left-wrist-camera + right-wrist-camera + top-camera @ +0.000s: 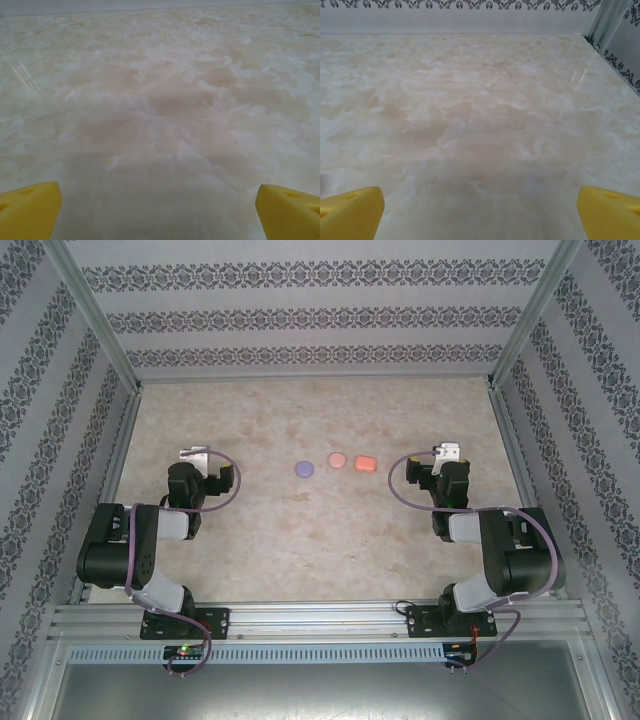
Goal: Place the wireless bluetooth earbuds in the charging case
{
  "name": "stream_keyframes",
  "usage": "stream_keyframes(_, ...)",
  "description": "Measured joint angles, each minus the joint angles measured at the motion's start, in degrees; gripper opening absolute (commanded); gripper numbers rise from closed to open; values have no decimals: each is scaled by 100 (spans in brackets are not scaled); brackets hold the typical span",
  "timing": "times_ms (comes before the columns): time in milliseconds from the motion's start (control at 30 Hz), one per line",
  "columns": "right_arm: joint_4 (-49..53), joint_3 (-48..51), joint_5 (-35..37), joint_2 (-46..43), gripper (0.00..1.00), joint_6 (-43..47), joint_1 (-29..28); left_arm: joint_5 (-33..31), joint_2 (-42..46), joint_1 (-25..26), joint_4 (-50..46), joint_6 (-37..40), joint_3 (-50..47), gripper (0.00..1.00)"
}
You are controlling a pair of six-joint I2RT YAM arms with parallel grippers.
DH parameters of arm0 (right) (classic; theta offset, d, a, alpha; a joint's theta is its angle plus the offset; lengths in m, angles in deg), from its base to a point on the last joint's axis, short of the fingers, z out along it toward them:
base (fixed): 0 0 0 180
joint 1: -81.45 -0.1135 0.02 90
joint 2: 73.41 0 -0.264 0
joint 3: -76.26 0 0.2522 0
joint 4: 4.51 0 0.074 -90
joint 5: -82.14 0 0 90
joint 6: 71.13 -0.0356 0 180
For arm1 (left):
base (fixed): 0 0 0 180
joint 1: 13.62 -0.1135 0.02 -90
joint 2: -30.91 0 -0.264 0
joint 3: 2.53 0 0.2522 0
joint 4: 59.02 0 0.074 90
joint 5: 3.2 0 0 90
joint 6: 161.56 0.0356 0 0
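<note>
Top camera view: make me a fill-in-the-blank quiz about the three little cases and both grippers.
1. The left gripper and the right gripper both stand ____.
2. The small round purple case lies ____ of the small round pink case.
3. The rounded coral-red case lies nearer the ____ gripper.
Missing words: open; left; right.

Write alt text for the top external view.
A purple case, a pink case and a coral-red case lie in a row in the middle of a marbled beige table. The left gripper and the right gripper flank them, touching none, and patterned walls enclose the table.
</note>
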Motion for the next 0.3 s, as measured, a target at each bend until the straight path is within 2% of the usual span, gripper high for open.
stream_keyframes(300, 28, -66, -140, 0, 98, 0, 42, 0, 0, 0, 0, 0, 0, 99)
